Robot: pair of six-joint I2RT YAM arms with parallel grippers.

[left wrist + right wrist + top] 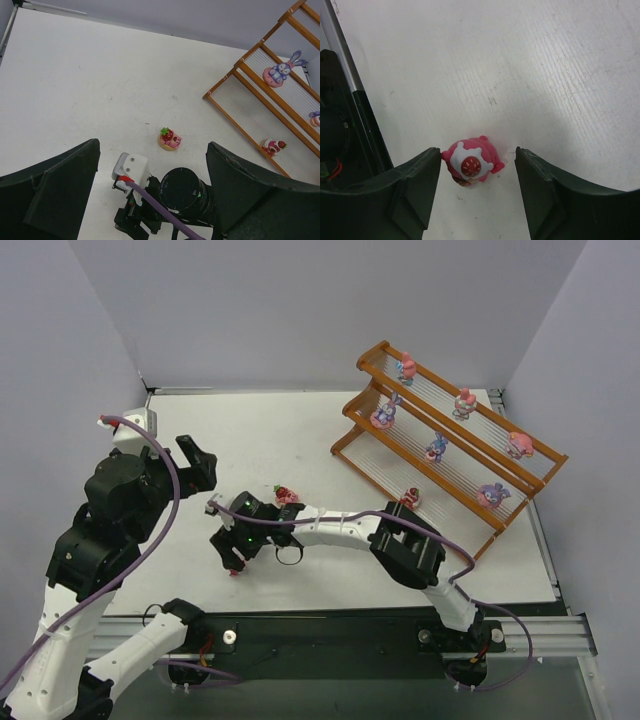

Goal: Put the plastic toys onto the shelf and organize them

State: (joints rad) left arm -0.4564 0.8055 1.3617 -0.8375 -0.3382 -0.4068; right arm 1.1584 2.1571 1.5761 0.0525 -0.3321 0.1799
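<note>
The wooden shelf (520, 480) stands at the back right with several toys on its tiers, among them a purple bunny (385, 412); it also shows in the left wrist view (250, 67). A red and pink toy (410, 498) sits at the lowest tier's front edge. A strawberry toy (287, 496) (170, 139) lies on the table. My right gripper (233, 562) (477, 155) is open around a pink toy (471, 166) on the table, and its left finger touches the toy. My left gripper (200, 462) (152, 150) is open and empty, raised above the right wrist.
The right arm (340, 528) stretches leftwards across the table's front. Its wrist camera (185, 192) sits under my left gripper. The table's near edge rail (350, 100) lies close to the pink toy. Grey walls enclose the table.
</note>
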